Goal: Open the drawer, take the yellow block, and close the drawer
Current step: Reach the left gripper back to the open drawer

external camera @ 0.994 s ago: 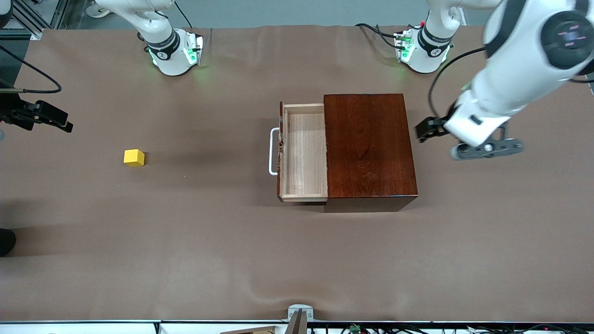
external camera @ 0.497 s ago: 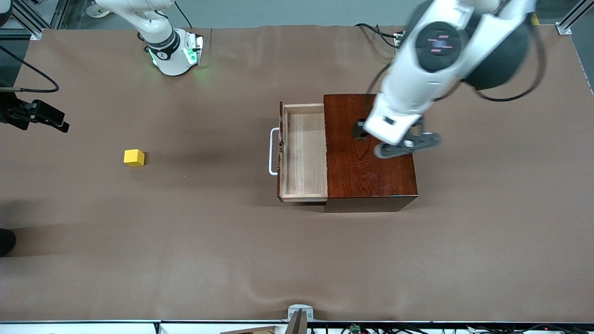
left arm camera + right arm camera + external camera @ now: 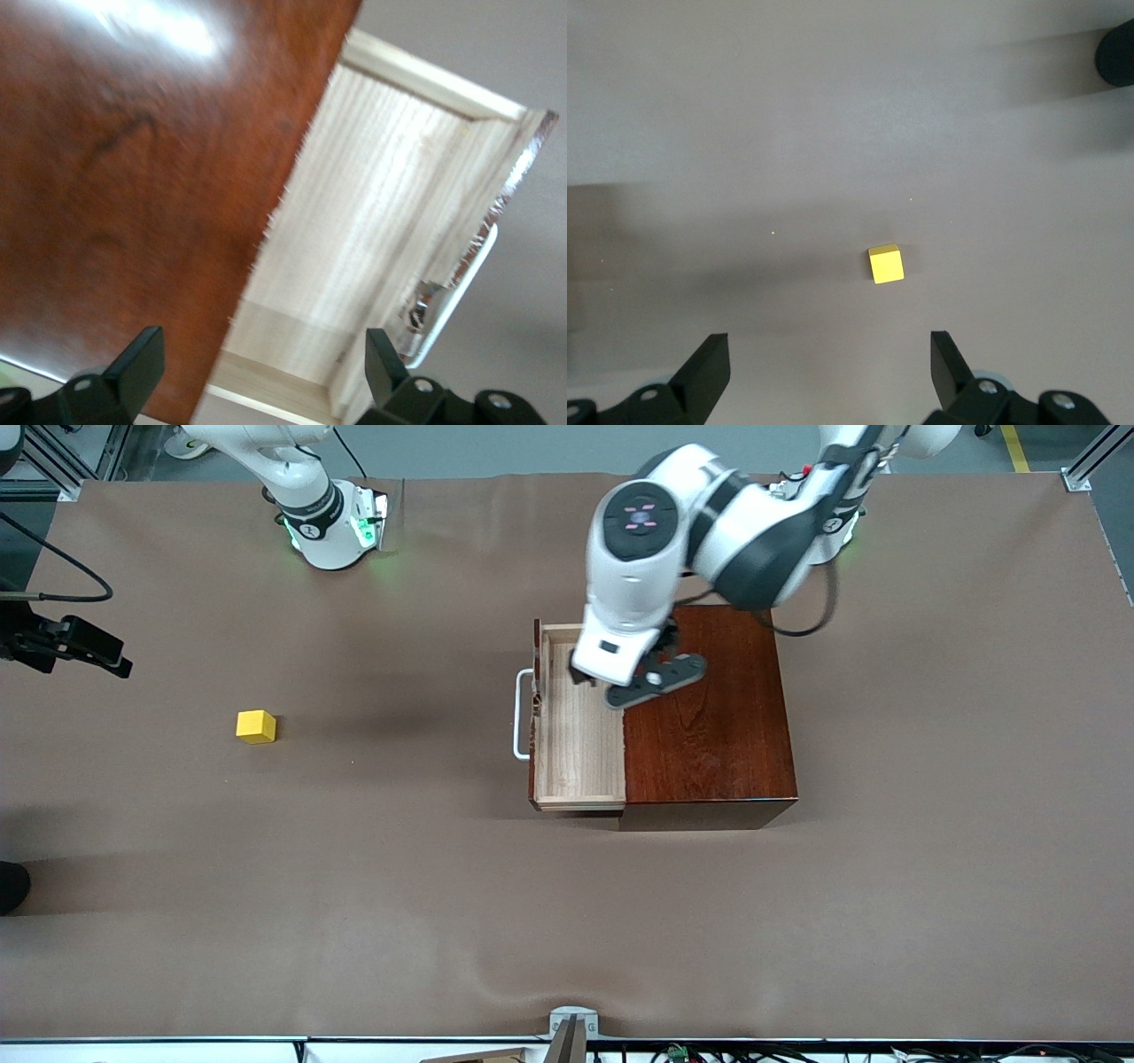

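Swung inward, left end effector [image 3: 631, 684] partly hides drawer [image 3: 580, 726].

the left arm [image 3: 638, 602] hides one corner of the drawer [image 3: 580, 726]; the right hand [image 3: 62, 646] is cut off.

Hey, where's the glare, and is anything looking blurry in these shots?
Left wrist view: a bright glare patch on the glossy wooden box, and the whole picture is smeared, with soft edges on the drawer. Front view: even light, soft shadows on the table. Right wrist view: the yellow block is crisp, with a faint shadow beside it.
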Controlling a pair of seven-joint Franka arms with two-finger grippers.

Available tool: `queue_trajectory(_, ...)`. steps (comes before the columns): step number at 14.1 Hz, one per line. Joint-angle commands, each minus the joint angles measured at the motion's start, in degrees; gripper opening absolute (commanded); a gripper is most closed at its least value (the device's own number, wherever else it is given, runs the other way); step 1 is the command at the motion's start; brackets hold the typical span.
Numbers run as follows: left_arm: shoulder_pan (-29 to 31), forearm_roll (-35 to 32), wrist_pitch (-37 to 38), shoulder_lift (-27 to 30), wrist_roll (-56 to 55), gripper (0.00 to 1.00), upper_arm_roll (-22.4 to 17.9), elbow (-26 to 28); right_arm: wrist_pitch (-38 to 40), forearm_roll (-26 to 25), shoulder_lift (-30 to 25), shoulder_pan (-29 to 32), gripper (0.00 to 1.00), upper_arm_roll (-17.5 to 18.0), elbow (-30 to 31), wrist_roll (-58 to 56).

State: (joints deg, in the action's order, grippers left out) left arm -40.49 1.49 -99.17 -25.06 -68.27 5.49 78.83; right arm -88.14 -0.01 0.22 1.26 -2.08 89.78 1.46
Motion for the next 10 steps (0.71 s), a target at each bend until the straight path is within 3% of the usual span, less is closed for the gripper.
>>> queue_trajectory(1,-1.8,-0.2,-1.4,-3.6,-4.6,1.00,-0.4,-4.2,0.9,-0.2,-0.9,-0.4,1.00,-0.2,0.7,0.9)
queue_trajectory(10,-8.5,-0.2,-14.2,-8.8,-34.9,1.00,-0.5,-4.3,0.9,-0.2,-0.9,-0.4,1.00,-0.2,0.1,0.1)
